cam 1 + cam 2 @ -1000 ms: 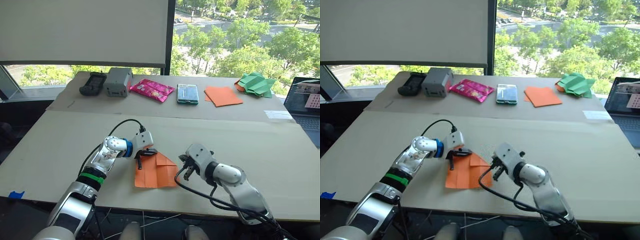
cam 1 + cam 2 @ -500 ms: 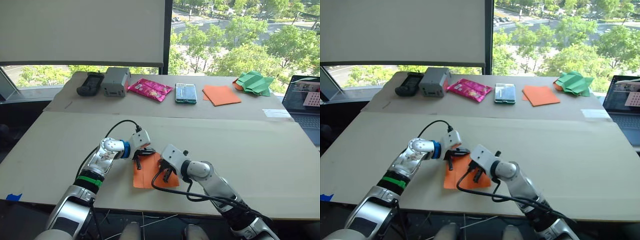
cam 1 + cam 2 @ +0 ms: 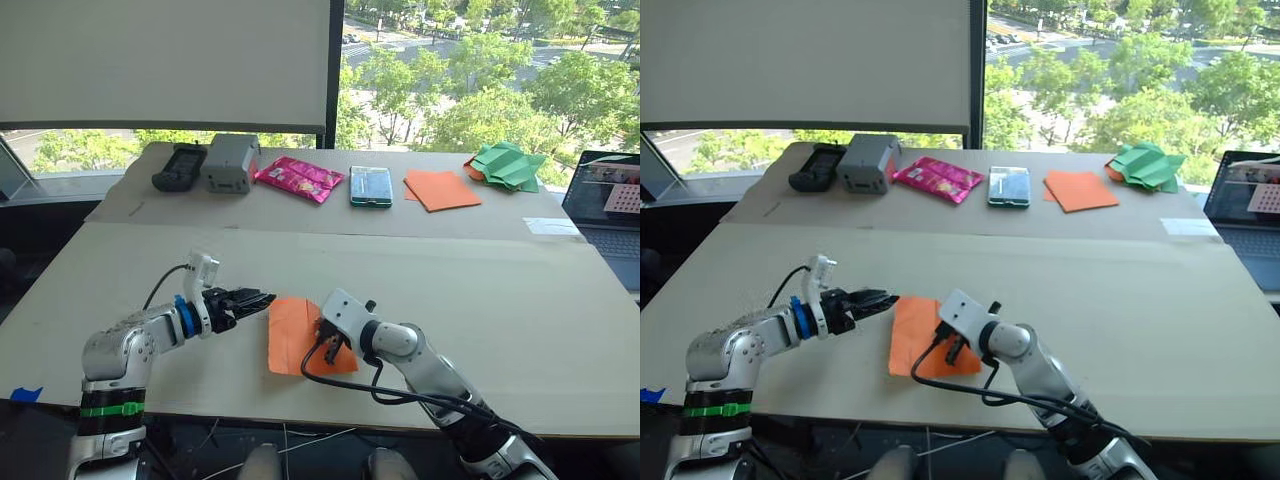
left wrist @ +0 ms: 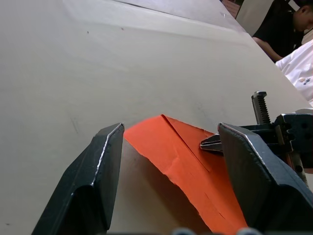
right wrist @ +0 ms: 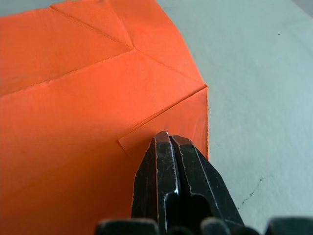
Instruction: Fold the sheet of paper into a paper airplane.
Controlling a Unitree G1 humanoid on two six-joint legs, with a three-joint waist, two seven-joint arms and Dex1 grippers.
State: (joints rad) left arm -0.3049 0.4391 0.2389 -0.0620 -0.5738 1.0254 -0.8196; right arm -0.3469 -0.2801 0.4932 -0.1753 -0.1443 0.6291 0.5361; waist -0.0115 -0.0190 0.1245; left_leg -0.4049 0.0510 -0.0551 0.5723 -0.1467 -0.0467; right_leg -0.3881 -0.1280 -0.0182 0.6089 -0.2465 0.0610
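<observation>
Withdrawing: left gripper (image 3: 262, 297) off sheet of paper (image 3: 292, 332) | right gripper (image 3: 325, 340) stays pressing

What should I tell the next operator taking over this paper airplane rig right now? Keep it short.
Left gripper: open, fingers level with the table, pointing at the left edge of the sheet of paper, holding nothing.
Right gripper: shut, tips pressing down on a small folded corner flap of the sheet.
Sheet: lies on the near table, partly folded, with crease lines and folded corners showing; its left edge lifts slightly off the surface.
Done: first creases and corner folds only.
Left: most of the folding; no nose or wings formed yet.
</observation>
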